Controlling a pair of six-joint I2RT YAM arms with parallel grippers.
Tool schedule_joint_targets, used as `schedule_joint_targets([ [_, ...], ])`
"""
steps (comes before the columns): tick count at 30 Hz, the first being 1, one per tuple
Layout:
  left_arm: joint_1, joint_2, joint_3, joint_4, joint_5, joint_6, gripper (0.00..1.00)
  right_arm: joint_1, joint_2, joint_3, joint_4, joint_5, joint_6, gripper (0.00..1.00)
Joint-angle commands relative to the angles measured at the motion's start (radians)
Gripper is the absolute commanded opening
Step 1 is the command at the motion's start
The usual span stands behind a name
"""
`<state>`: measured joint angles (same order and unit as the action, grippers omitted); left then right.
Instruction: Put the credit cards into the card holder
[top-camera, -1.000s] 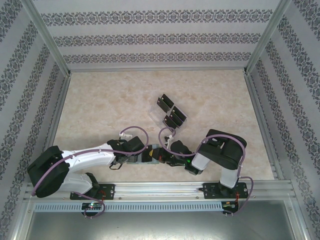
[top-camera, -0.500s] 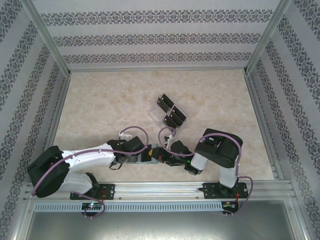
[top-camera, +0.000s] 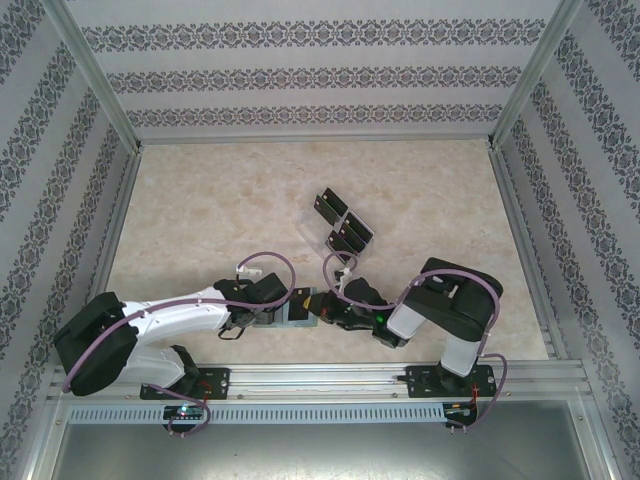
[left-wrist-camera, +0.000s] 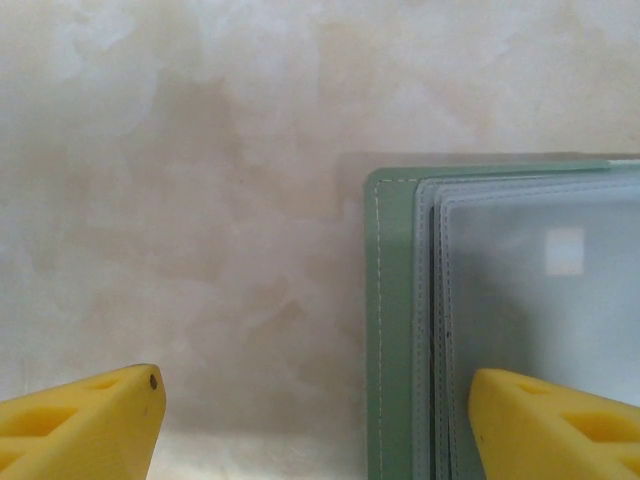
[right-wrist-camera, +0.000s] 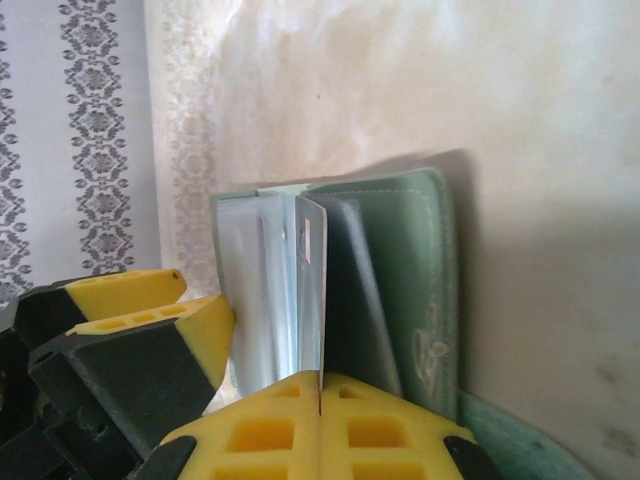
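Note:
The grey-green card holder (top-camera: 298, 308) lies open on the table near the front edge, between my two grippers. In the left wrist view the holder (left-wrist-camera: 395, 330) shows its stitched cover and clear sleeves. My left gripper (left-wrist-camera: 320, 430) is open, and its right finger (left-wrist-camera: 560, 425) rests over the sleeves. My right gripper (right-wrist-camera: 320, 395) is shut on one credit card (right-wrist-camera: 312, 300), held edge-on and standing among the holder's sleeves (right-wrist-camera: 250, 290), beside the green cover (right-wrist-camera: 425, 280). More black credit cards (top-camera: 350, 235) sit farther back.
A clear plastic tray (top-camera: 316, 228) holds the other cards behind the grippers, with one card (top-camera: 327, 205) at its far end. The left gripper's yellow fingers (right-wrist-camera: 150, 320) crowd the holder's left side. Patterned walls enclose the table; open tabletop lies left and right.
The right arm's elbow has swung out to the right and its gripper has shifted slightly away from the left gripper. The left arm has barely moved.

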<state>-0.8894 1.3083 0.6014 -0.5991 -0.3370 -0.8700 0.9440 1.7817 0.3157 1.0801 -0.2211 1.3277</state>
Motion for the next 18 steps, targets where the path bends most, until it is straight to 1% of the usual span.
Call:
schedule_joint_targets([
  [1,-0.010,-0.015,-0.018,-0.102,0.005,-0.002,0.80,-0.014,-0.050,-0.014,-0.257,0.059,-0.059,0.00],
  [7,-0.010,-0.051,0.002,-0.077,0.032,0.019,0.81,-0.030,-0.147,0.012,-0.503,0.083,-0.108,0.00],
  [14,-0.011,-0.084,0.036,-0.052,0.050,0.033,0.81,-0.065,-0.240,0.022,-0.718,0.098,-0.186,0.00],
  [15,-0.011,-0.085,0.042,-0.051,0.052,0.035,0.81,-0.070,-0.254,0.053,-0.755,0.097,-0.204,0.00],
  [18,-0.011,-0.088,0.056,-0.047,0.056,0.040,0.82,-0.086,-0.288,0.078,-0.833,0.094,-0.247,0.00],
])
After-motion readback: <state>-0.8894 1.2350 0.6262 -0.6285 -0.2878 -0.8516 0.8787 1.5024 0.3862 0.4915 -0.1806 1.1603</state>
